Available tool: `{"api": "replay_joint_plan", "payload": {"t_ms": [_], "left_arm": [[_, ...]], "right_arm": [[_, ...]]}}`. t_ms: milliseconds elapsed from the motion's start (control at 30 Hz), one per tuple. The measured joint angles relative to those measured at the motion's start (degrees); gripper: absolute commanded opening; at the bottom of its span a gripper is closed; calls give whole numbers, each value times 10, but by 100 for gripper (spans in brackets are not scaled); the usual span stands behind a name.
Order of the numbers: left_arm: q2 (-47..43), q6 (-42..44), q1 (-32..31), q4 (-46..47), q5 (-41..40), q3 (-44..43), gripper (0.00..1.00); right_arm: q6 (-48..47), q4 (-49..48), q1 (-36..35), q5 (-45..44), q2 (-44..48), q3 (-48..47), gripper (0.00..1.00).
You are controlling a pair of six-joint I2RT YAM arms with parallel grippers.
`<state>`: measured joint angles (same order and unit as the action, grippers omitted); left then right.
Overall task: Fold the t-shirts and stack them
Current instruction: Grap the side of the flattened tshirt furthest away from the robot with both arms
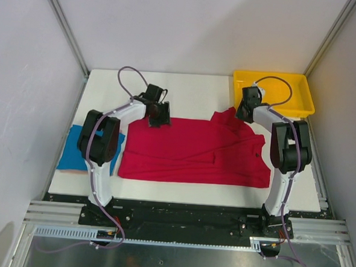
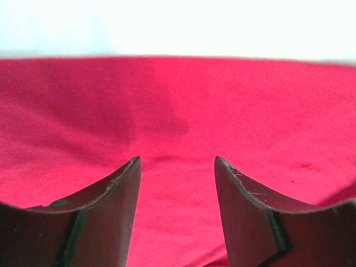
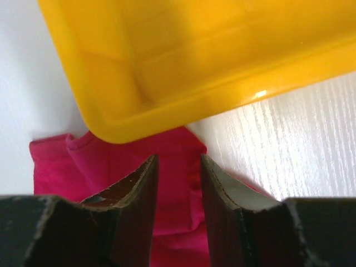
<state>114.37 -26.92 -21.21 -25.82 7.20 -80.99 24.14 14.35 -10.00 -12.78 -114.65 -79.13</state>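
Shirts are laid on the counter [image 1: 192, 92]: crimson t-shirt [image 1: 195, 154] spread mid-counter, blue t-shirt [image 1: 68, 154] folded at the left edge. Over red cloth the left end effector [image 2: 177, 162] is held open; the right end effector [image 3: 178, 159] is parted, empty, beside the yellow tray [image 3: 144, 129].

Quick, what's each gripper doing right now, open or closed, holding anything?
Left gripper: open, empty, over the red shirt.
Right gripper: open, empty, by the yellow tray.

White table [image 1: 192, 95] carries red t-shirt [image 1: 195, 153] spread mid-surface, blue t-shirt [image 1: 71, 154] at left edge, yellow tray [image 1: 304, 93] in far right corner.
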Motion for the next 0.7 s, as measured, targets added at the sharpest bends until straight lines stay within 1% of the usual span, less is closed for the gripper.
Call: {"api": "replay_joint_plan", "payload": {"t_ms": [167, 367, 533, 700], "left_arm": [[0, 0, 38, 0, -29, -10, 60], [-5, 0, 78, 1, -105, -20, 58], [-5, 1, 100, 0, -165, -23, 57], [-1, 0, 114, -1, -205, -28, 56]], "right_arm": [[-13, -5, 4, -6, -20, -17, 41], [-20, -7, 5, -9, -32, -23, 43], [-24, -9, 5, -9, -42, -41, 45], [-28, -10, 5, -7, -54, -54, 45]]}}
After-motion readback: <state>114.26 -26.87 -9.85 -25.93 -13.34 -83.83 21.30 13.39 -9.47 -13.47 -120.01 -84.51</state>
